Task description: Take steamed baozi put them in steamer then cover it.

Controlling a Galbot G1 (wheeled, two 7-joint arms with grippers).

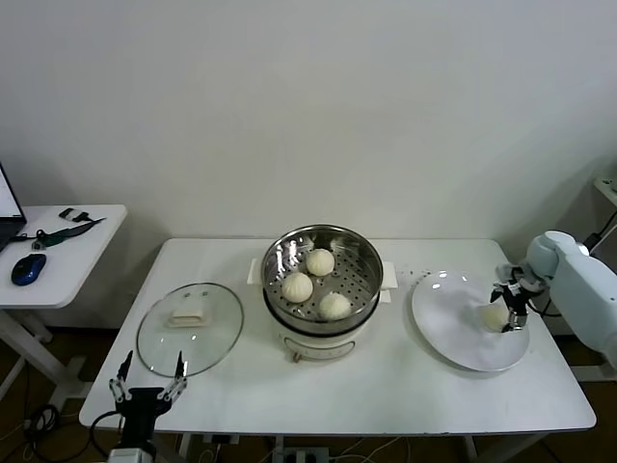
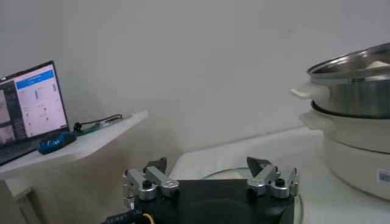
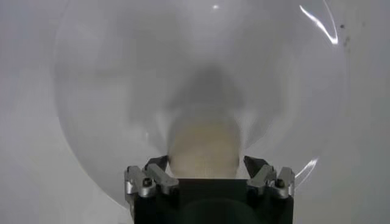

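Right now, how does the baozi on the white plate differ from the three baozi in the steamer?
The plate baozi lies alone on the white plate; the three steamer baozi sit grouped in the steamer. The plate baozi sits between the fingers of the right pincer; no pincer is near the steamer baozi. All are round and cream-white.

White table (image 1: 386, 386): glass cover (image 1: 189, 328) left, steamer (image 1: 323, 289) centre, white plate (image 1: 453, 328) right.
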